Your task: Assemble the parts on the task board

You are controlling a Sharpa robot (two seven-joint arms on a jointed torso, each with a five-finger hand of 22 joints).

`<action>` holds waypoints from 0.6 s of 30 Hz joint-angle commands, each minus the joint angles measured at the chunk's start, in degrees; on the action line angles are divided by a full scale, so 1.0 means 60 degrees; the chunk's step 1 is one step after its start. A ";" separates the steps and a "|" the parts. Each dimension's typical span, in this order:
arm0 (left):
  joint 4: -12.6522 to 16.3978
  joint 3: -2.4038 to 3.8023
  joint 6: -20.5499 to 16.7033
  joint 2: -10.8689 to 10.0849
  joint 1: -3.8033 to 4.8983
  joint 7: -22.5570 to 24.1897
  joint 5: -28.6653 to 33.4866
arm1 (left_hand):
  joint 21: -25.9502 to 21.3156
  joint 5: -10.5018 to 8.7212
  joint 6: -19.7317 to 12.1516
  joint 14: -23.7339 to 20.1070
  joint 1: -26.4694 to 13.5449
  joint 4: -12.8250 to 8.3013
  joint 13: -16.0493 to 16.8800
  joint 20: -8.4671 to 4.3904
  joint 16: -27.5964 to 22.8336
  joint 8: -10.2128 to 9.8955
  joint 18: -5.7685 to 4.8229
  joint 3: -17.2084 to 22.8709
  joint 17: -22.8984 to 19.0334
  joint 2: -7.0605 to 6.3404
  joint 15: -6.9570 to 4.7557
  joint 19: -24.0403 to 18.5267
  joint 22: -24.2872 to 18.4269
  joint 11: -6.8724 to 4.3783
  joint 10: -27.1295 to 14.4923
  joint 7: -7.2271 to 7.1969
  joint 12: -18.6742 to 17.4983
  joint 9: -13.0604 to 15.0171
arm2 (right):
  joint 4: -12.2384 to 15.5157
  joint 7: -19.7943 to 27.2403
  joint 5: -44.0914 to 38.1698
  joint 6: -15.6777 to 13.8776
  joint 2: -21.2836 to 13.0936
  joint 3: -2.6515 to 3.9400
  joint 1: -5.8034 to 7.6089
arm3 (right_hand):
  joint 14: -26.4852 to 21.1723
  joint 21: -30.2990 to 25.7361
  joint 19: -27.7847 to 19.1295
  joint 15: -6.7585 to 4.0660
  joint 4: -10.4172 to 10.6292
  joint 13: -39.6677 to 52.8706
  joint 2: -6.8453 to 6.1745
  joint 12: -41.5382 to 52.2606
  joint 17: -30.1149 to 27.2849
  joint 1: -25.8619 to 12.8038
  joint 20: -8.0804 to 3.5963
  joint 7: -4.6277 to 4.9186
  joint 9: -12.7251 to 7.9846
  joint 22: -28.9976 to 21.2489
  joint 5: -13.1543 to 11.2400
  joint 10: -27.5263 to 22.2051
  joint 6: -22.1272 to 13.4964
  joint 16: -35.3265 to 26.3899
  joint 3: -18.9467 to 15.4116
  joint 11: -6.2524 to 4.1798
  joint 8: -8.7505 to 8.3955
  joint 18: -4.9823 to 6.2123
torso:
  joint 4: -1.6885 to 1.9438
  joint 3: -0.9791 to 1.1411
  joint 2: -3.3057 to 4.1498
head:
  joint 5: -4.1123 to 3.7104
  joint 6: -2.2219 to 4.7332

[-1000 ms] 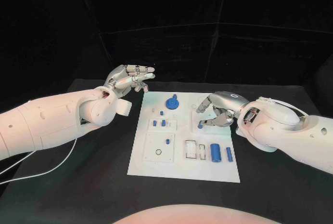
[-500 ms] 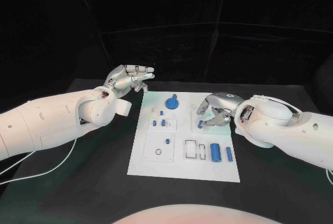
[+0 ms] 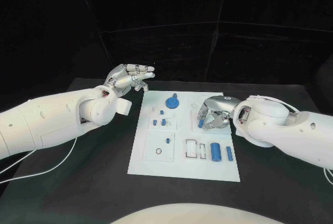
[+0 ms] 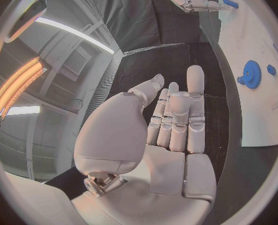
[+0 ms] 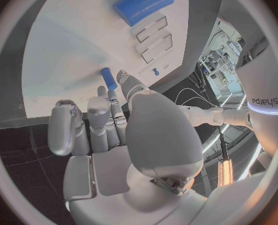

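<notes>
A small blue peg (image 3: 201,122) is pinched at the fingertips (image 5: 121,78) of the right hand (image 3: 216,114), which is held low over the upper right part of the task board (image 3: 182,172). In the right wrist view the peg is seen projecting past the fingertips toward the white surface, its long axis roughly in line with the fingers rather than across them. In the head view it is seen steep, slightly tilted, with its lower end toward 7 o'clock of the hand and close to the board; whether it already touches cannot be told.

The coming move is judged to turn on that alignment: the peg's lower end has to be brought over a seat in the board, and the seat itself is hidden under the hand.

The left hand (image 3: 129,78) is held up off the bench (image 3: 83,185), beyond the board's corner at about 10 o'clock, its fingers curled loosely together with nothing in them. It is well apart from the peg, so the right hand is plainly the nearer one.

Elsewhere on the board a blue gear (image 3: 172,104) lies at 10 o'clock, two short pegs (image 3: 159,122) stand at 9 o'clock of the right hand, and a blue cylinder (image 3: 216,152) lies at 5 o'clock, its long axis running up and down the board.
</notes>
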 commanded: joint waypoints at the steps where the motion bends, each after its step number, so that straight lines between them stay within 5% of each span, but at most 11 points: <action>1: -0.0001 0.0007 0.0124 0.0002 0.0015 0.0024 0.0032 | -0.0043 -0.0018 -0.0023 -0.0077 0.0070 0.0000 -0.0012 -0.0003 -0.0032 0.0040 0.0131 -0.0060 -0.0011 0.0048 0.0014 -0.0069 -0.0015 0.0006 -0.0094 0.0011 0.0059 -0.0012 | -0.0052 -0.0044 -0.0067 0.0192 0.0070 0.0001 0.0002 | 0.0119 0.0129 0.0146 -0.0029 -0.0014 -0.0023 0.0214 0.0052 0.0080 0.0081 -0.0028 0.0002 0.0012 0.0251 -0.0202 0.0232 0.0187 0.0121 0.0230 -0.0019 0.0051 0.0070 | 0.0005 0.0008 0.0006 | 0.0001 -0.0001; 11: 0.0002 0.0007 0.0126 -0.0003 0.0015 0.0018 0.0032 | -0.0043 -0.0018 -0.0023 -0.0077 0.0070 0.0000 -0.0012 -0.0003 -0.0032 0.0040 0.0131 -0.0060 -0.0011 0.0048 0.0014 -0.0069 -0.0015 0.0006 -0.0094 0.0011 0.0059 -0.0012 | -0.0296 -0.0163 -0.0079 -0.0029 0.0249 -0.0004 -0.0030 | 0.0210 0.0513 0.0391 -0.0092 -0.0023 -0.0032 0.0604 -0.0098 0.0209 0.0257 -0.0089 -0.0001 0.0026 0.0677 -0.0751 0.0862 0.0654 0.0289 0.1143 -0.0104 0.0101 -0.0038 | -0.0001 -0.0001 -0.0002 | -0.0021 -0.0033; 18: 0.0007 0.0007 0.0123 -0.0014 0.0015 0.0008 0.0032 | -0.0043 -0.0018 -0.0023 -0.0077 0.0070 0.0000 -0.0012 -0.0003 -0.0032 0.0040 0.0131 -0.0060 -0.0011 0.0048 0.0014 -0.0069 -0.0015 0.0006 -0.0094 0.0011 0.0059 -0.0012 | -0.0385 -0.0236 -0.0137 -0.0088 0.0352 -0.0010 -0.0091 | 0.0266 0.0738 0.0510 -0.0116 -0.0045 -0.0027 0.0533 -0.0194 0.0407 0.0188 -0.0115 -0.0018 0.0028 0.0927 -0.0808 0.1051 0.0813 0.0468 0.1408 -0.0133 0.0115 -0.0101 | 0.0002 0.0004 0.0001 | -0.0017 -0.0055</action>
